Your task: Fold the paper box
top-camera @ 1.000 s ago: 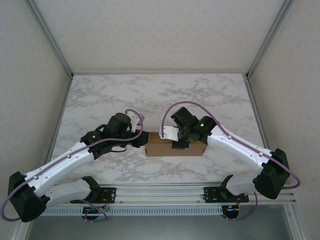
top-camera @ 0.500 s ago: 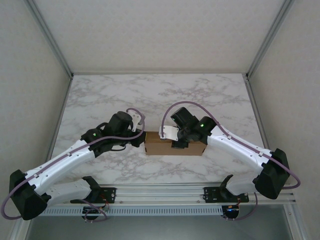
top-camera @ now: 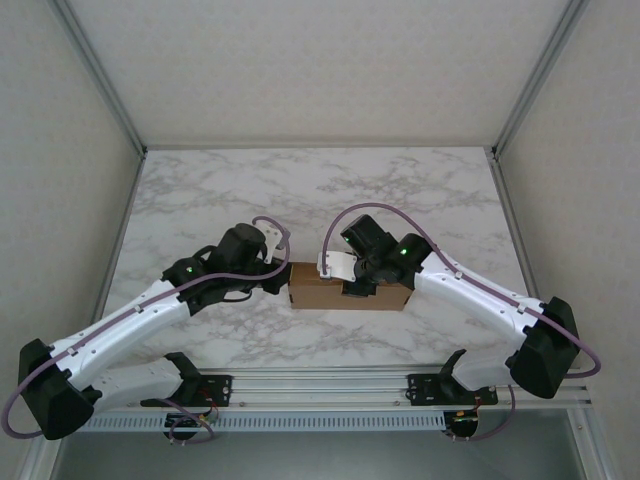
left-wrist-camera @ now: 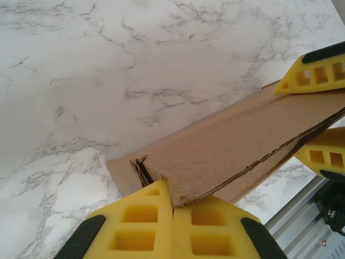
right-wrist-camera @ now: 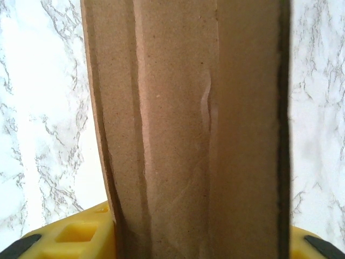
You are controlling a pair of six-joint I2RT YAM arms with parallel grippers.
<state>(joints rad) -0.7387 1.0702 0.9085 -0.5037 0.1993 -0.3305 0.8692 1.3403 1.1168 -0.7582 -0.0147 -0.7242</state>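
**Presently: paper box grasped by right claw, left claw clenched at its end**

The paper box (top-camera: 335, 297), a folded piece of plain brown cardboard, is held up above the near half of the marble table (top-camera: 330, 190). It sits between the two arms, with its long axis running left to right.

Left gripper (top-camera: 283, 275): clenched, yellow pads meeting. In the left wrist view its fingertips (left-wrist-camera: 143, 208) touch the frayed left end of the box. Whether a cardboard edge is pinched between them cannot be determined.

Right gripper (top-camera: 357, 287): grasping the box across its width, near the middle of its length. One yellow finger (left-wrist-camera: 315, 70) bears on the far wall, the other on the near wall. In the right wrist view, cardboard occupies the gap between the pads.
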